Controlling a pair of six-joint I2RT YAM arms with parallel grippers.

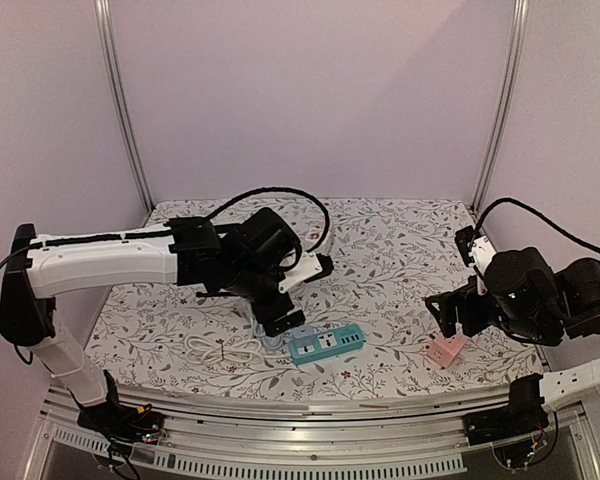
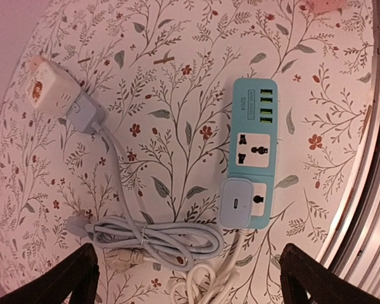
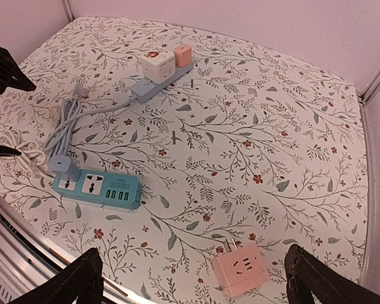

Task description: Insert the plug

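Big picture: table with the floral-print cloth [image 1: 400, 250], both arms reaching over it. The left gripper [image 2: 187, 269] has its jaws wide apart with nothing between them, and hangs right above the near end of the teal rectangular plastic power strip [image 2: 253, 158]. The right gripper [image 3: 195, 263] is also spread and holding nothing. It's over the pink plastic cube adapter [image 3: 244, 269], well apart from the strip. So the left arm is the near one by far.

Strip lies flat near the front edge, long axis roughly left-right across the table, slightly skewed. From the left wrist it runs straight away from the fingers, USB end far, sockets near. The bundled pale grey cable [image 2: 152, 237] lies just beside it, on the left in the top view.

The small pale blue-grey plastic plug [image 2: 237, 202] sits in the end socket, the one nearest the left gripper. Looks inserted to me, but pins are hidden, so full seating unconfirmed. Likely next: lift straight clear without snagging the lead.
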